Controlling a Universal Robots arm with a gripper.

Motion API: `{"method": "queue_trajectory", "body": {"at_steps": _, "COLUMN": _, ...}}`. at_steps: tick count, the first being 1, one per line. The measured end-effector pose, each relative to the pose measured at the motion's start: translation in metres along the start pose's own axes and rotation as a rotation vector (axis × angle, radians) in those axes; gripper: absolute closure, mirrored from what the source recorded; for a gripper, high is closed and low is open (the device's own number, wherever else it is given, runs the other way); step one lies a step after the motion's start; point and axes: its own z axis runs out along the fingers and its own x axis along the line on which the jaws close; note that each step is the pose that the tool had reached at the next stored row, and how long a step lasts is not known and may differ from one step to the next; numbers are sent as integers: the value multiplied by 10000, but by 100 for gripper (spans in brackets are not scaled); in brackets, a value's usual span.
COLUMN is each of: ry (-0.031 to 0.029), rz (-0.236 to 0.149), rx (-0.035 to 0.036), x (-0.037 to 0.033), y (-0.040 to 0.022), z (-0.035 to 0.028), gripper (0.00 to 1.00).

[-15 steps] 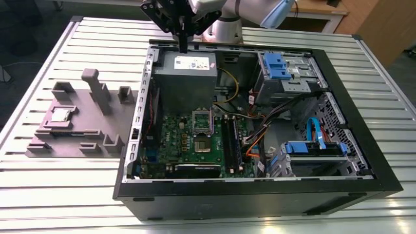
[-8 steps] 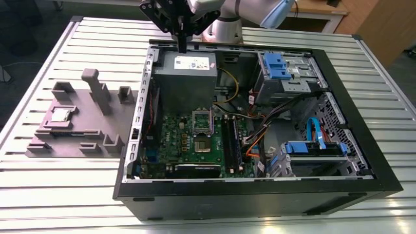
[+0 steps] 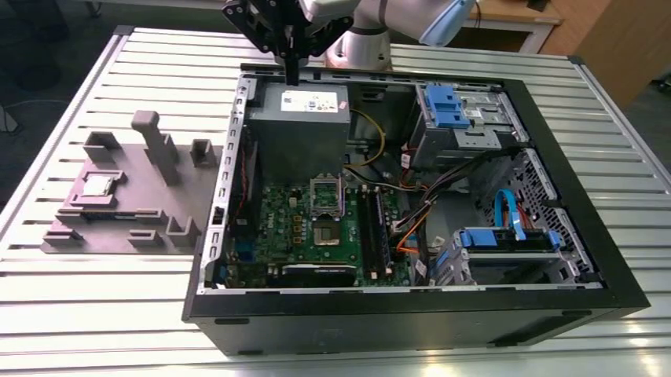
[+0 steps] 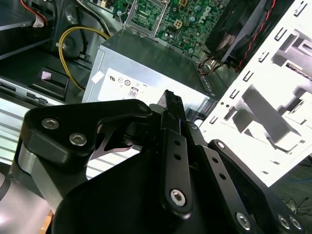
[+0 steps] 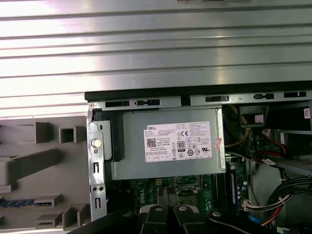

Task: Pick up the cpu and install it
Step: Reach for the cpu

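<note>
Your tool hangs closed and empty over the far edge of the computer case. The cpu lies in the tray on the slatted table, at the exterior view's left.

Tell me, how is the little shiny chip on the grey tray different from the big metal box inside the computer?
The cpu is small, flat and square; the power supply is a much bigger box. The cpu sits on the tray; the power supply sits inside the computer case. Both look silvery grey.
</note>
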Motion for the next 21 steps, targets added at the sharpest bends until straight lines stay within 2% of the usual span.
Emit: {"method": "queue_trajectory", "body": {"at_steps": 21, "ry": 0, "rz": 0, "rx": 0, "x": 54, "y": -4, "z": -1, "gripper": 89}}
